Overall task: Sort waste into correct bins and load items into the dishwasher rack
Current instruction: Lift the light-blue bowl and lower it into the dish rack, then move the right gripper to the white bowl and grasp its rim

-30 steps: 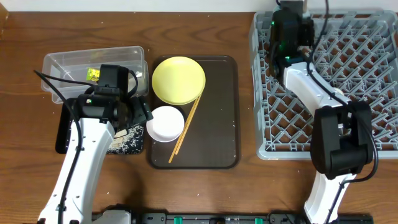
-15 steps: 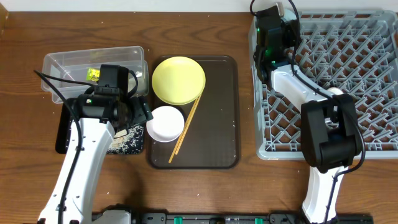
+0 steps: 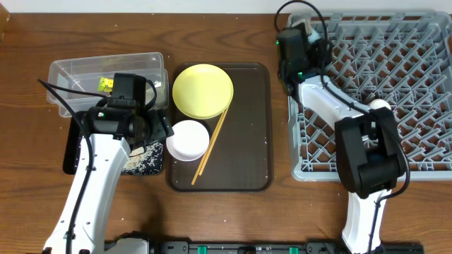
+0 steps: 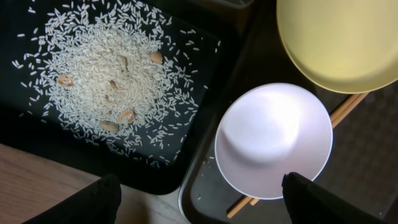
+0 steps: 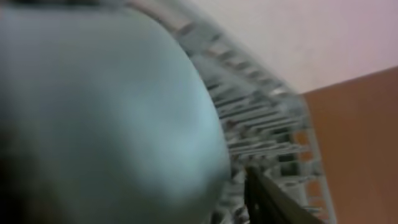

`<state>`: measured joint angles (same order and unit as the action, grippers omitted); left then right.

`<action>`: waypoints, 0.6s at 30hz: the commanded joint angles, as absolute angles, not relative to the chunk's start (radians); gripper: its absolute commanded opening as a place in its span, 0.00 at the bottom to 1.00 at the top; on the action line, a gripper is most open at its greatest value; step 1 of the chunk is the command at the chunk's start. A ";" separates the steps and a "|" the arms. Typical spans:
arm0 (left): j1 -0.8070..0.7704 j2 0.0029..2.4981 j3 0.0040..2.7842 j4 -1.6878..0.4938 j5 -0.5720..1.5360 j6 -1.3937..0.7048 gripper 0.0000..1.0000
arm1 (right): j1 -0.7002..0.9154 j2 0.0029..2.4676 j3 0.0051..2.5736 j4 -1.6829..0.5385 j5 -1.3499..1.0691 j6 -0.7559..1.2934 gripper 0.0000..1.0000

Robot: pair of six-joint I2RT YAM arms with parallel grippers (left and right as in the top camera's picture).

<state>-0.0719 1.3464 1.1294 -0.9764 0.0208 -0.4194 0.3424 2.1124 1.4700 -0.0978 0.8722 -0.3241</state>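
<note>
The right gripper, opening at the rounded light blue bowl that fills its blurred wrist view, hangs over the far left corner of the large square grey plastic dishwasher rack. The bowl is partly hidden from overhead. Loading it well likely means carrying it inward past the rack wall, tipping it on edge between peg rows, and letting go only once it seats. The left gripper, fingers spread wide and empty, hovers beside the round white bowl, above white rice scraps strewn in the shallow black rectangular tray.
</note>
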 commanded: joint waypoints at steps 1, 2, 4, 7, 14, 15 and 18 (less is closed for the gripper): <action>-0.068 1.353 1.123 -0.979 0.018 -0.424 0.86 | 0.350 1.991 1.473 -0.188 0.747 -0.132 0.49; -0.068 1.353 1.123 -0.979 0.018 -0.424 0.85 | 0.350 1.966 1.473 -0.231 0.716 -0.111 0.50; -0.068 1.353 1.123 -0.979 0.018 -0.424 0.86 | 0.350 1.922 1.473 -0.301 0.679 -0.081 0.52; -0.068 1.353 1.123 -0.980 0.018 -0.424 0.85 | 0.353 1.850 1.473 -0.403 0.609 -0.068 0.58; -0.068 1.353 1.123 -0.989 0.014 -0.424 0.86 | 0.363 1.730 1.473 -0.589 0.171 0.007 0.64; -0.068 1.352 1.123 -0.989 0.014 -0.424 0.86 | 0.366 1.726 1.473 -0.606 0.114 0.013 0.64; -0.068 1.352 1.123 -0.999 0.013 -0.422 0.86 | 0.383 1.729 1.473 -0.665 -0.030 0.123 0.67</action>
